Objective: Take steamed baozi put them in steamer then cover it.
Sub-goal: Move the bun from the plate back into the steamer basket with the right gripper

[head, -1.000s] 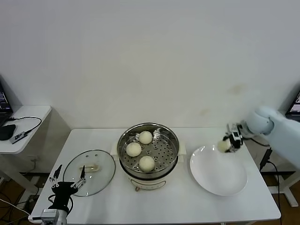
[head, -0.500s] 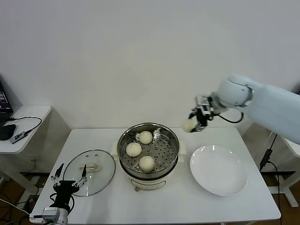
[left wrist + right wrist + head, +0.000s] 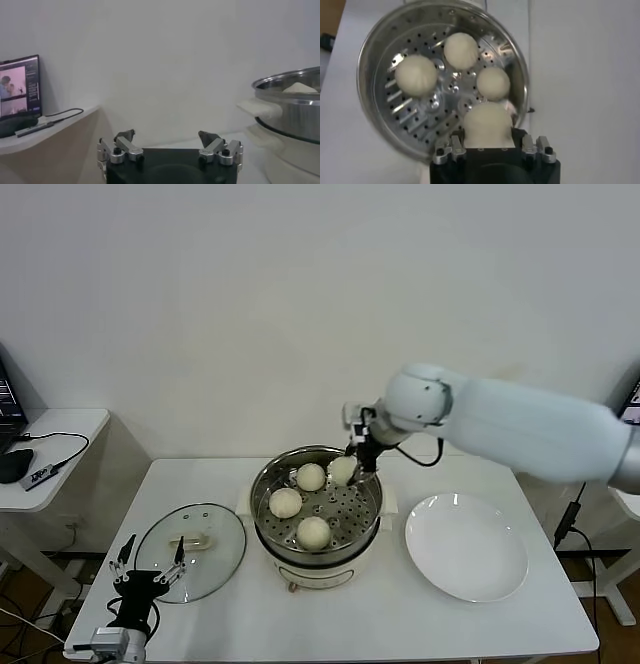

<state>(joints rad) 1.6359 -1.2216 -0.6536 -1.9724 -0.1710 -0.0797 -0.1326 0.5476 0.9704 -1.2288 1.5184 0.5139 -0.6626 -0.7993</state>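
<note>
The steamer [image 3: 268,529] stands mid-table, a steel pot on a white base, with three steamed baozi [image 3: 286,502] on its perforated tray. My right gripper [image 3: 352,464] hangs over the pot's back right part, shut on a fourth baozi [image 3: 341,471]. In the right wrist view that baozi [image 3: 487,124] fills the jaws of the right gripper [image 3: 488,137] above the tray [image 3: 407,117], beside the three others [image 3: 415,75]. The cover [image 3: 190,551], a glass lid, lies flat left of the steamer. My left gripper [image 3: 148,569] waits open at the table's front left, by the lid's near edge.
An empty white plate [image 3: 466,546] lies right of the steamer. A low side table [image 3: 55,446] with cables stands off the left end. The left wrist view shows the steamer's side [image 3: 292,107] and a screen [image 3: 19,92] on that side table.
My right gripper has carried the baozi left from above the plate, up and across, and now holds it over the steamer's back right part. The left arm has not moved.
</note>
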